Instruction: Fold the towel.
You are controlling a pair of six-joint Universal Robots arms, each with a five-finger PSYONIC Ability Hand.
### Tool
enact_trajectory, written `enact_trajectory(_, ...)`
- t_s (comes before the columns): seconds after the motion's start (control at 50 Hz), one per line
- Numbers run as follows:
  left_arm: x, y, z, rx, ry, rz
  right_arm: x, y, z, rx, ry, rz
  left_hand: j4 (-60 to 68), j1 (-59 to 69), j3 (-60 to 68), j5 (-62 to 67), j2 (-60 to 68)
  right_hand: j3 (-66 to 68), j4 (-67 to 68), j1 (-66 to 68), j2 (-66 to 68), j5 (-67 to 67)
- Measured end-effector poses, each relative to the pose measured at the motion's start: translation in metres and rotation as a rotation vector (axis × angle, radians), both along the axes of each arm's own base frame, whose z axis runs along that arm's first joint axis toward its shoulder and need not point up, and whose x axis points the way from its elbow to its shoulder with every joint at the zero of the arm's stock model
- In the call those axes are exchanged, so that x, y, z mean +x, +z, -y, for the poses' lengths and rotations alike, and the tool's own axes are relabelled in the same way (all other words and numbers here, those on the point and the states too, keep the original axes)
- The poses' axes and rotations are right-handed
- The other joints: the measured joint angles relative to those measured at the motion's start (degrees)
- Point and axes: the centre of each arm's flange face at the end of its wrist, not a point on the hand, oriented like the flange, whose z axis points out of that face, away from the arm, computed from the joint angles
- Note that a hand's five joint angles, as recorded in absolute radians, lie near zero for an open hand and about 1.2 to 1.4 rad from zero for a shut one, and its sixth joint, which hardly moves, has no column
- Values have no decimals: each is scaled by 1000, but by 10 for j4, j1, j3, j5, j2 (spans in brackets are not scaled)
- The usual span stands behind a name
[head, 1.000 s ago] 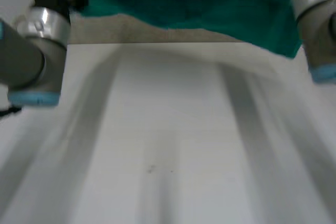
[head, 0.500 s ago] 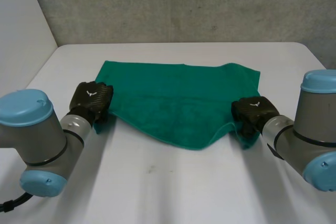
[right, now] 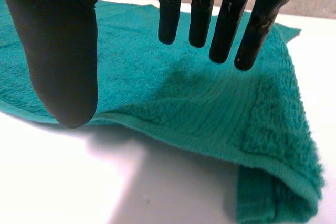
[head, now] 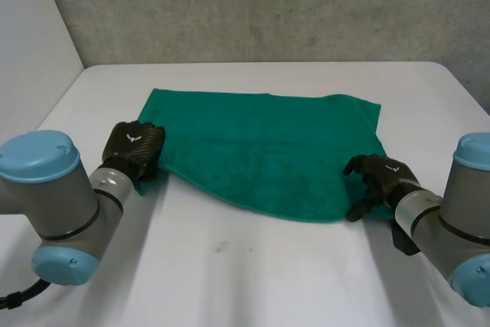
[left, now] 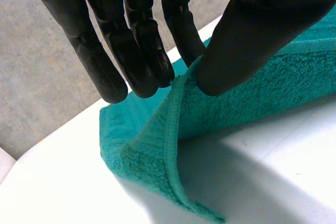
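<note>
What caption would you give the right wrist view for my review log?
Right robot hand open, fingers straight, above the green towel, which lies spread out on the white table.

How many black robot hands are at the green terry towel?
2. The left hand pinches the green terry towel at its left edge. The right hand is open, fingers straight, just above the towel's near right corner.

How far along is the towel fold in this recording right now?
Done: the towel lies spread out on the table, not yet folded. In hand: the left hand pinches the near left corner's hem between fingers and thumb; the right hand hangs open at the near right corner, touching nothing. Left: letting go, evening the wavy near edge, then the fold itself.
</note>
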Motion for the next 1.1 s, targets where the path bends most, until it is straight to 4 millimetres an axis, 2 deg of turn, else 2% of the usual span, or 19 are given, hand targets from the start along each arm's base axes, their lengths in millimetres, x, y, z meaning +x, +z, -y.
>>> enact_trajectory(0.04,0,-3,1,6,1,2,0,-1,3,-35,4,-26,0,0,0,0,0,0,0,0,0,0)
enact_trajectory(0.06,0,-4,1,9,1,3,0,-2,5,-51,5,-41,0,0,0,0,0,76,80,58,76,69)
enact_trajectory(0.1,1,-7,1,18,2,6,-2,-3,9,-99,4,-103,0,0,0,0,0,118,120,91,113,107)
enact_trajectory(0.14,1,-9,2,21,3,7,-3,-4,11,-118,2,-135,0,0,0,0,0,118,121,91,113,107)
enact_trajectory(0.2,3,-14,5,34,12,11,-10,-6,15,-173,-2,-275,0,0,0,0,0,97,101,78,96,91)
enact_trajectory(0.24,3,-14,5,34,12,11,-10,-6,15,-173,-2,-275,0,0,0,0,0,97,101,78,96,91)
enact_trajectory(0.32,9,-16,13,39,35,10,-22,-4,14,-191,-9,-394,0,0,0,0,0,32,35,27,30,37)
enact_trajectory(0.48,12,-16,16,36,47,6,-35,7,6,-166,0,-368,0,0,0,0,0,15,15,12,14,16)
enact_trajectory(0.68,12,-16,16,38,46,6,-42,6,-6,-93,36,-289,0,0,0,0,0,13,15,11,14,10)
enact_trajectory(0.78,11,-15,17,33,46,5,-45,2,-6,-82,38,-283,0,0,0,0,0,13,15,11,14,10)
enact_trajectory(0.9,11,-14,20,25,46,2,-50,-6,6,-69,22,-291,0,0,0,0,0,30,34,18,25,33)
enact_trajectory(0.98,11,-14,21,25,47,1,-52,-10,15,-71,13,-295,0,0,0,0,0,148,151,120,148,133)
enact_trajectory(1.04,11,-14,21,27,47,2,-52,-11,19,-80,10,-296,0,0,0,0,0,173,176,143,170,155)
enact_trajectory(1.08,11,-16,21,31,47,3,-52,-10,24,-90,8,-296,0,0,0,0,0,384,389,306,383,367)
enact_trajectory(1.1,11,-17,21,33,47,4,-52,-10,25,-93,7,-296,0,0,0,0,0,411,417,316,410,396)
